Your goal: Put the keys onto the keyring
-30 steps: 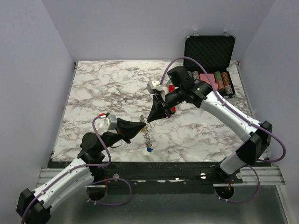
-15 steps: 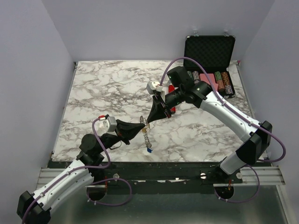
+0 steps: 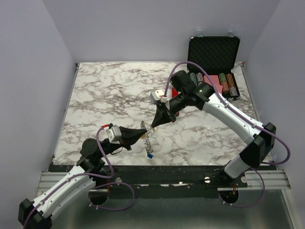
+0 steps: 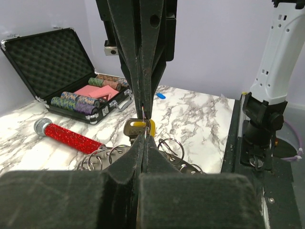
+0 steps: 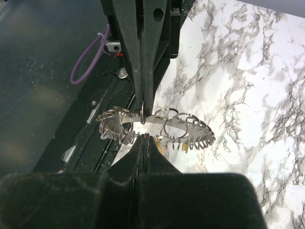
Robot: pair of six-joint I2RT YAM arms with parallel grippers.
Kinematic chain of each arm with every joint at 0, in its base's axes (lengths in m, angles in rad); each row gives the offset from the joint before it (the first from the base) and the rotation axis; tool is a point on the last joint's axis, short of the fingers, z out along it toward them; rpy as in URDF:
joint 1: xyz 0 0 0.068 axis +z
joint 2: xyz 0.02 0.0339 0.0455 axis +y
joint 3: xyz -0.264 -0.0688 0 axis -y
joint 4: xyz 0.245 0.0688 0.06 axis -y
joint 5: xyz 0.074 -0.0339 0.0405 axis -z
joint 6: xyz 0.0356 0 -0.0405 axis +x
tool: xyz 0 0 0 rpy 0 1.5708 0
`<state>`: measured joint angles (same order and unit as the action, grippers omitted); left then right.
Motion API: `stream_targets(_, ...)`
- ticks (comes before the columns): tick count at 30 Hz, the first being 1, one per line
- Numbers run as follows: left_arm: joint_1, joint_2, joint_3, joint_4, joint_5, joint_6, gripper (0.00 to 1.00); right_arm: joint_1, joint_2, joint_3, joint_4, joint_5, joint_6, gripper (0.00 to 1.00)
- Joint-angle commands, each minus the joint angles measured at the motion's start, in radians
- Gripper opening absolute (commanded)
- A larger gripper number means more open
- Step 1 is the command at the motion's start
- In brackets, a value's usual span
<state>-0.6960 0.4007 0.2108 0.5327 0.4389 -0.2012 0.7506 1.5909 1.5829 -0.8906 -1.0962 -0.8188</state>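
Note:
The keyring [image 5: 177,125], a flat silver band rimmed with small wire loops, hangs in the air between both grippers and shows edge-on in the top view [image 3: 147,137]. My left gripper [image 3: 144,130] is shut on one of its small loops [image 5: 142,114]. My right gripper [image 3: 153,125] comes from the opposite side, tip to tip with the left, and is shut with a yellow-headed key [image 4: 137,128] at its tip. More yellow key heads [image 5: 184,147] dangle under the band. A blue key [image 3: 151,154] hangs at the ring's lower end.
A red glitter cylinder with a silver cap [image 4: 66,136] lies on the marble behind the ring. An open black case [image 3: 213,55] of striped poker chips [image 3: 224,82] stands at the back right. The table's front edge [image 3: 157,165] is just below the grippers.
Both grippers have drifted a little toward the near edge, carrying the keyring with them. Both stay shut.

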Motion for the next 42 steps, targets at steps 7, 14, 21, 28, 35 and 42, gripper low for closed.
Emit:
stream_targets(7, -0.002, 0.030, 0.009, 0.066, 0.004, 0.023, 0.00, 0.038, 0.037, 0.048, -0.056, 0.025, -0.094, 0.00)
stream_targets(14, -0.002, 0.032, 0.006, 0.062, 0.000, 0.023, 0.00, 0.039, 0.040, 0.060, -0.033, 0.025, -0.042, 0.00)
stream_targets(21, -0.002, 0.024, 0.004, 0.055, -0.005, 0.026, 0.00, 0.038, 0.038, 0.061, -0.019, 0.022, -0.002, 0.00)
stream_targets(28, -0.002, 0.023, 0.007, 0.053, -0.015, 0.029, 0.00, 0.038, 0.038, 0.051, -0.007, 0.012, 0.012, 0.00)
stream_targets(35, -0.003, 0.024, 0.007, 0.061, -0.014, 0.020, 0.00, 0.038, 0.043, 0.045, 0.010, 0.016, 0.029, 0.01)
stream_targets(42, -0.003, 0.024, 0.002, 0.073, -0.014, 0.009, 0.00, 0.041, 0.044, 0.034, 0.022, 0.024, 0.041, 0.00)
